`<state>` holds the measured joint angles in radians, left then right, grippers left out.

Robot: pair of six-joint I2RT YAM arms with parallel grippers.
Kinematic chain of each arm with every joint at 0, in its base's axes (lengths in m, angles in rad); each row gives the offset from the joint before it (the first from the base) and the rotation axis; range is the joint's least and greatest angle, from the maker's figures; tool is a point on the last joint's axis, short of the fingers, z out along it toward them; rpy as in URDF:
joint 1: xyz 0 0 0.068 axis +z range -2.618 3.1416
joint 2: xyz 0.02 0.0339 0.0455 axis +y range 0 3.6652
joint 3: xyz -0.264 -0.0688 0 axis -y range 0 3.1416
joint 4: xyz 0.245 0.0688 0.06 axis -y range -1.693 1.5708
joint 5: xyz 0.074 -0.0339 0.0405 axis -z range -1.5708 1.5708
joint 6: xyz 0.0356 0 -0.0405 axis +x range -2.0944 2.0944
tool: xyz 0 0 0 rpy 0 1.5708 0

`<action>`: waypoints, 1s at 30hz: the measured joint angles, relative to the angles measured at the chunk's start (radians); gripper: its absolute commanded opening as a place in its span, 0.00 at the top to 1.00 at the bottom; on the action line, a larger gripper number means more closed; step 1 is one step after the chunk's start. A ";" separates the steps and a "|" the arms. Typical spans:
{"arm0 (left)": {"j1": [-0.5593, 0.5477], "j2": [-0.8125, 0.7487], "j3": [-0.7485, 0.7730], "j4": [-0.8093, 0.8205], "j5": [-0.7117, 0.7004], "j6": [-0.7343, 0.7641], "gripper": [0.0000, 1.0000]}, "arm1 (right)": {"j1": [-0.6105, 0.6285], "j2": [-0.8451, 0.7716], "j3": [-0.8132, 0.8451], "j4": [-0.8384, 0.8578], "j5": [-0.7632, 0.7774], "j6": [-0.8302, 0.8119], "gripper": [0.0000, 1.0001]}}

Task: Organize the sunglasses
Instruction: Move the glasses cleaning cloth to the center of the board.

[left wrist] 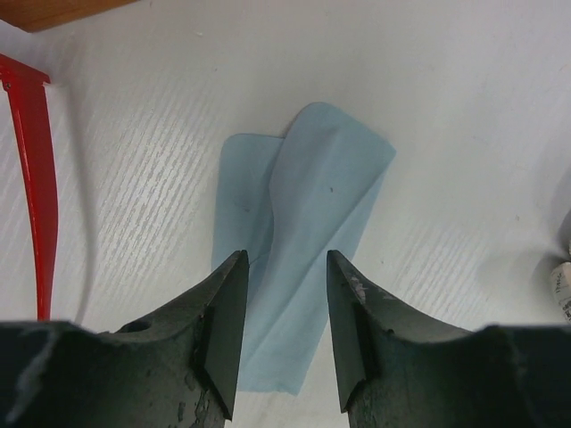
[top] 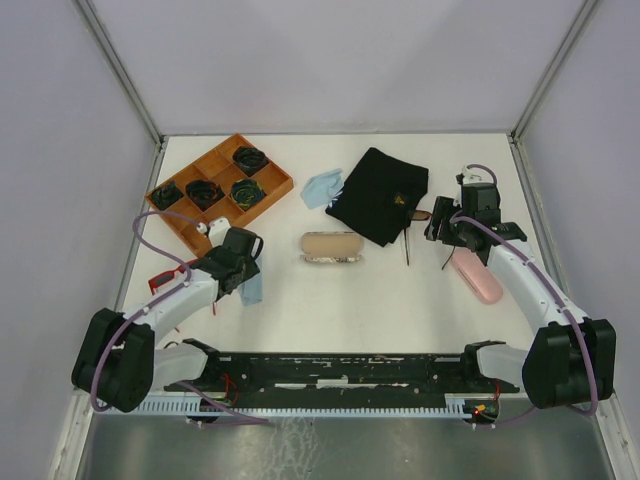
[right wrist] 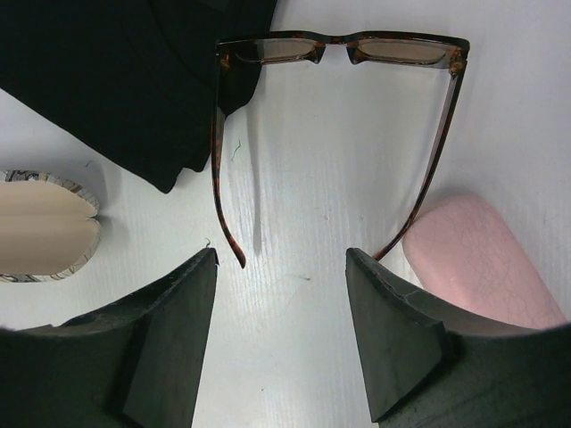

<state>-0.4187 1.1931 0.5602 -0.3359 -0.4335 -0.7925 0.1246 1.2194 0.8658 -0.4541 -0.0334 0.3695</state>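
The brown-tinted sunglasses (right wrist: 393, 50) lie open on the table, arms pointing toward my right gripper (right wrist: 281, 259). That gripper is open and empty, its tips just short of the arm ends. From above, these glasses (top: 421, 215) sit by the black cloth, with the right gripper (top: 440, 232) beside them. The red sunglasses (top: 165, 277) lie at the left, partly hidden under my left arm. One red arm (left wrist: 36, 178) shows in the left wrist view. My left gripper (left wrist: 285, 259) is open and empty over a blue cloth (left wrist: 299, 232).
A pink case (right wrist: 482, 263) lies right of the brown glasses. An open patterned case (top: 330, 246) lies mid-table. A black cloth (top: 378, 195) and a second blue cloth (top: 322, 188) lie behind it. A wooden tray (top: 272, 189) with coiled cables stands at the back left.
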 measured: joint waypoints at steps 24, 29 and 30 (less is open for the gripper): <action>0.060 0.093 -0.019 0.085 0.077 0.034 0.96 | 0.005 0.000 0.000 0.000 -0.020 -0.002 0.33; 0.060 0.092 -0.020 0.085 0.077 0.040 0.97 | 0.005 0.000 0.000 -0.001 -0.019 -0.008 0.33; 0.060 0.089 -0.020 0.084 0.078 0.047 0.97 | 0.005 0.000 0.000 -0.001 -0.020 -0.008 0.33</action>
<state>-0.3592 1.2819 0.5400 -0.2520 -0.3557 -0.7452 0.1291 1.2194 0.8658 -0.4549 -0.0532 0.3614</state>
